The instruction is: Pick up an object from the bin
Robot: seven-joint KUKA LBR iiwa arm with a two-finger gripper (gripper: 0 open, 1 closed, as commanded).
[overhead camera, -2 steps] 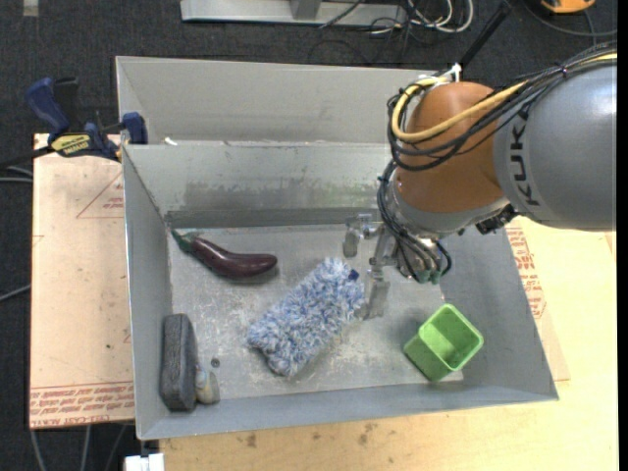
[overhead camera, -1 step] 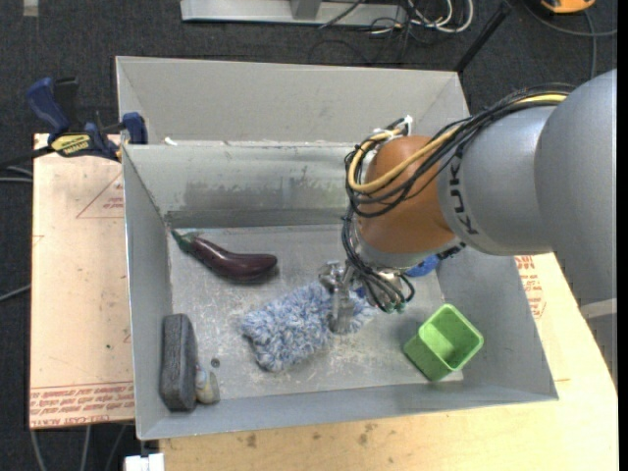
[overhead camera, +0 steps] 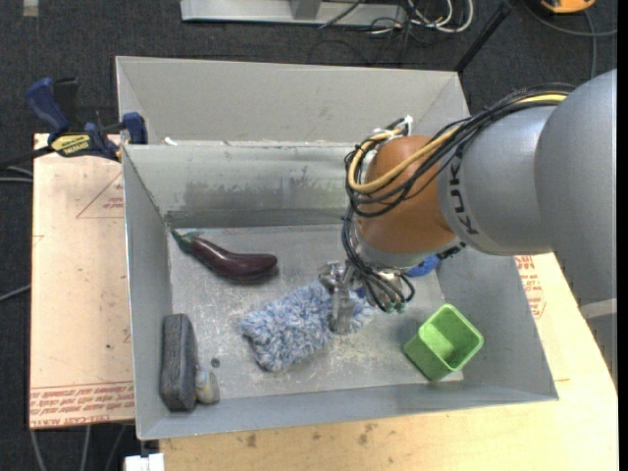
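Observation:
My gripper [overhead camera: 342, 314] is down in the middle of the bin, its metal fingertips pressed into the right end of a crumpled blue-and-white knitted cloth [overhead camera: 289, 330]. The cloth lies bunched up on the bin floor. Whether cloth is pinched between the fingers is hidden by folds. A green open plastic cup [overhead camera: 444, 340] stands upright to the right of the gripper. A dark purple toy aubergine [overhead camera: 231, 259] lies to the upper left, near the back wall.
A long dark grey block [overhead camera: 178, 361] lies along the left wall, with a small pale stone [overhead camera: 207, 389] at its lower end. The arm's orange cover and cables hang over the bin's right half. A bit of blue shows under the cover.

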